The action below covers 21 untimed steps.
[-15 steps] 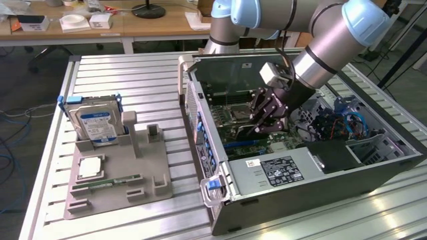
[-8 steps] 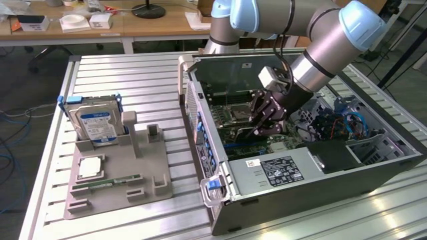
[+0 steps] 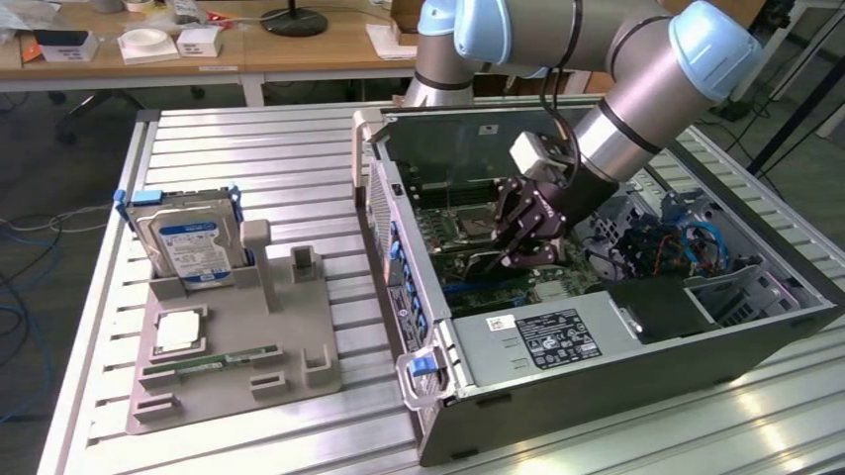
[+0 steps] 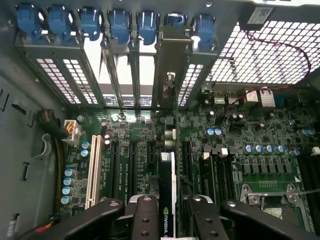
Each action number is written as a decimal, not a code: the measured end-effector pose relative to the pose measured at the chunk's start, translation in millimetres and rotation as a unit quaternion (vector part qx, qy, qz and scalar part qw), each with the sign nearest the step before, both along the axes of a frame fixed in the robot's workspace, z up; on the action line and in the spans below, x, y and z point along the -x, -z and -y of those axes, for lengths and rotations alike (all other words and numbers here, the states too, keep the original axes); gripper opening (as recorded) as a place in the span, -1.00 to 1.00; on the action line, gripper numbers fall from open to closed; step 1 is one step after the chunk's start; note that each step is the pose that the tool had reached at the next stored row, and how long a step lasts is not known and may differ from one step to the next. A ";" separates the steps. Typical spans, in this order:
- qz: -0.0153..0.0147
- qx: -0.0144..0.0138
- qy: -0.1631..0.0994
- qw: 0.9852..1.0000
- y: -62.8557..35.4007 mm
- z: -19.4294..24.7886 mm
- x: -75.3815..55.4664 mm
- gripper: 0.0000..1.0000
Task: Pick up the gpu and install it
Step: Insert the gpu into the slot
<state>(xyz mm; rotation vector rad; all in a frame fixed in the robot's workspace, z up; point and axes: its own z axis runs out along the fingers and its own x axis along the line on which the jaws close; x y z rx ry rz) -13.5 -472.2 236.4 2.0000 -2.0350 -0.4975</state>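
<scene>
Black along its exposed edge, the gpu [image 4: 167,170] stands on edge inside the open computer case [image 3: 634,396], caught between the pincer [image 4: 169,215], whose dark fingers [image 4: 145,220] press against its two flat faces. In the wrist view the card's long axis runs straight away from the pincer toward the rear wall of the case, where a silver bracket [image 4: 172,60], seemingly the card's own, stands in the row of slot openings under the blue clips [image 4: 120,22]. That axis lies parallel to the long black expansion slots [image 4: 132,165] and the white slot [image 4: 93,170] on the motherboard [image 4: 250,150], so the card looks lined up over one of them; whether its lower edge is seated there I cannot tell. In the exterior view the pincer [image 3: 528,242] reaches down deep into the case. Well apart, toward that view's left, a grey holder [image 3: 237,376] on the ribbed desk [image 3: 264,158] carries the hard drive [image 3: 192,247] and a memory stick [image 3: 212,364].
</scene>
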 end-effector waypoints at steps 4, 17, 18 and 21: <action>0.001 0.000 -0.004 1.000 -2.3 0.1 -0.1 -0.47; 0.001 0.001 -0.011 1.000 3.1 0.3 -3.6 -0.47; 0.001 0.002 -0.011 1.000 4.2 0.4 -3.6 -0.47; 0.001 0.000 -0.011 1.000 5.7 -0.1 -1.2 -0.47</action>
